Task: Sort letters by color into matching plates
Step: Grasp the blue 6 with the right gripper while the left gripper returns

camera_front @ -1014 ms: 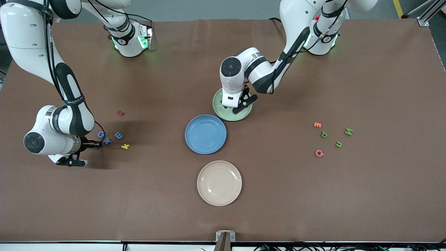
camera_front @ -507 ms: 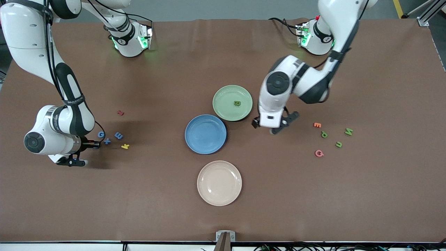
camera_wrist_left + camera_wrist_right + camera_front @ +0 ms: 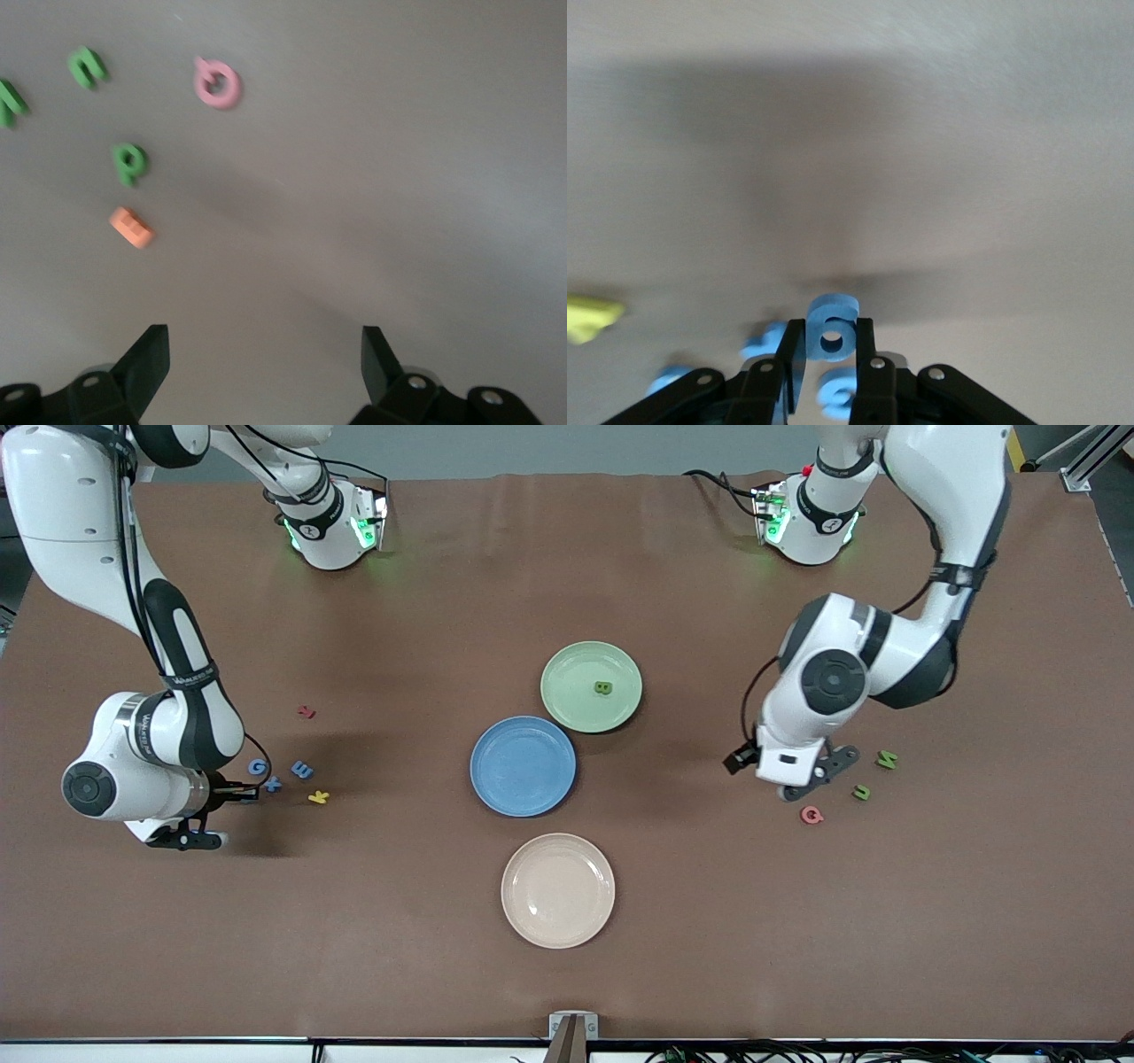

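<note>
Letters in blue and green lie in two loose groups at either end of a brown table (image 3: pixel 567 974), with three plates in the middle. On the pale green plate (image 3: pixel 571 664), the one nearest the robots' bases, sits one green piece (image 3: pixel 603 687) that reads like a B. The blue plate (image 3: pixel 523 766) touches its rim and sits nearer the front camera with nothing in it, and a beige plate (image 3: pixel 558 890) lies nearer still. Toward the right arm's end are a blue G (image 3: pixel 257 766), a blue X (image 3: pixel 273 784), a blue piece like an E (image 3: pixel 302 769), a yellow K (image 3: pixel 319 797) and a small red piece (image 3: pixel 306 711). The right gripper (image 3: pixel 241 790) is low at the table beside these letters, its fingers pinched tight on a small blue piece (image 3: pixel 832 329) with a round hole that looks like a 6, held upright between the pads. Toward the left arm's end, the left gripper (image 3: pixel 802 775) hangs over the table with its fingers spread wide and nothing between them. Its wrist view shows a green P (image 3: pixel 130 162) and an orange E (image 3: pixel 132 227) just beside each other, with a pink Q (image 3: pixel 217 83), a green U (image 3: pixel 88 66) and a green N (image 3: pixel 11 102) spread around them. The right arm's forearm band carries white lettering too small to read.
</note>
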{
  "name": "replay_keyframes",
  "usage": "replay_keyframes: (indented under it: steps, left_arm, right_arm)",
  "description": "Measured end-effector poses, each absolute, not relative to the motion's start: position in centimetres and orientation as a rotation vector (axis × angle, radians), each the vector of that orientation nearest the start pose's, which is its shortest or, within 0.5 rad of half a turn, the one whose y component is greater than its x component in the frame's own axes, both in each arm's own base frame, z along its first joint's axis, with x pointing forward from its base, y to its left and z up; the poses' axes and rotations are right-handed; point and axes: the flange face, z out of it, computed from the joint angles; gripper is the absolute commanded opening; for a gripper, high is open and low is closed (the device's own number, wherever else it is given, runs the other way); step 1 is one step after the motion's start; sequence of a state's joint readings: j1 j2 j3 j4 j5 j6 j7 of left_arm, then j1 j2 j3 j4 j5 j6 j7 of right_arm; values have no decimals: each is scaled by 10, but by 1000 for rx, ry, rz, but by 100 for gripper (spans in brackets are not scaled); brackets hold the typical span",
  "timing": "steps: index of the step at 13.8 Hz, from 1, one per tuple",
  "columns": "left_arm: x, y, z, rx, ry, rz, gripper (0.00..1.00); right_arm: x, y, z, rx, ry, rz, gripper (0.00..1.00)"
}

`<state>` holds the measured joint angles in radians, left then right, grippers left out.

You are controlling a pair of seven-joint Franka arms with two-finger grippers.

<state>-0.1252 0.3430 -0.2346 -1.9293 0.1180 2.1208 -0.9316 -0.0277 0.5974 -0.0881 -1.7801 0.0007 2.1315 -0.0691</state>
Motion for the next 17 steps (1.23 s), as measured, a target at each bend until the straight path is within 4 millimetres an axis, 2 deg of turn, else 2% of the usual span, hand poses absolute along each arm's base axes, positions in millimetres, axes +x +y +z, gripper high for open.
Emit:
replay_keyframes:
  steps: [2, 3, 5, 7, 10, 14, 16, 17]
  left_arm:
    - [571, -152, 296, -2957, -721, 177, 90]
    - [570, -134, 291, -2967, -715, 172, 87]
    - [565, -113, 274, -2986, -729, 144, 81]
    - [557, -100, 256, -3004, -748, 109, 78]
    - [547, -88, 236, -3018, -780, 82, 71]
    - [548, -74, 221, -3017, -822, 85, 65]
    - [549, -72, 213, -3020, -821, 83, 64]
    - [549, -70, 208, -3020, -809, 71, 64]
  right_arm:
    - [629, -41, 239, -3149, 81, 403, 18]
    - [628, -23, 257, -3152, 103, 416, 18]
    - [624, 25, 285, -3167, 163, 433, 18]
    - [617, 79, 303, -3187, 195, 425, 18]
    - [605, 147, 307, -3144, 219, 425, 18]
    - [591, 229, 315, -3066, 298, 385, 18]
    - [580, 275, 309, -3063, 353, 321, 18]
    - [574, 297, 300, -3061, 378, 292, 18]
